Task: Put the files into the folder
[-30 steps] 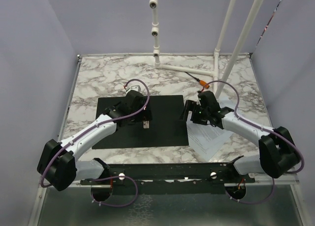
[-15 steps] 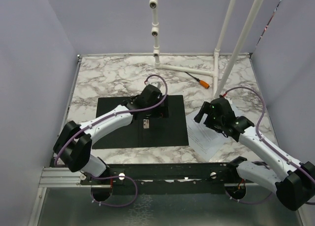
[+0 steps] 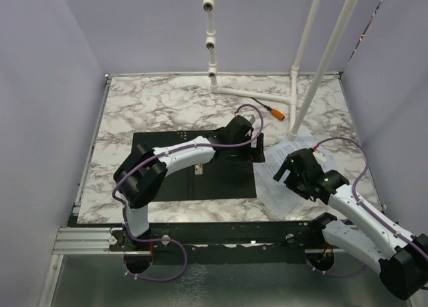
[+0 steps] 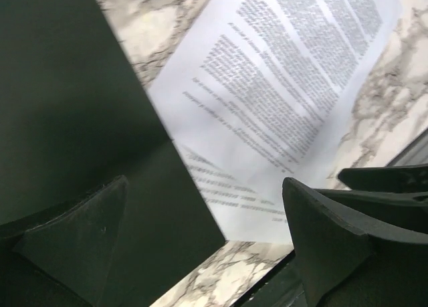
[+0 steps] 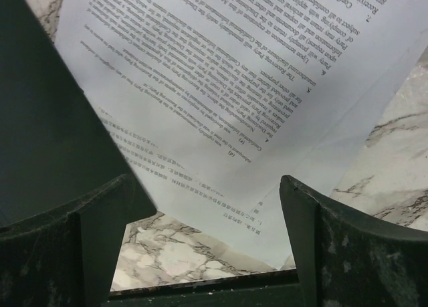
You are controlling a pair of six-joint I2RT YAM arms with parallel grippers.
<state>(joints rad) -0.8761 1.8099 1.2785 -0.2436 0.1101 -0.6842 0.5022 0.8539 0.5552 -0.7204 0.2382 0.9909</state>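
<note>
The folder (image 3: 221,183) lies open and flat on the marble table (image 3: 147,106), black inside up, long axis running left to right. Just right of it lie the files (image 3: 274,186), fanned and skewed, one corner meeting the folder's right edge. The left gripper (image 4: 200,193) hangs over that edge, jaws wide and empty. The right gripper (image 5: 204,186) hovers above the sheets, also spread wide.

We've got the folder (image 3: 167,180) flat on the desk (image 3: 147,106), a bit left of middle toward the near edge. The files (image 3: 274,186) overlap each other right against its right edge, and a screwdriver (image 3: 271,109) lies behind them.
</note>
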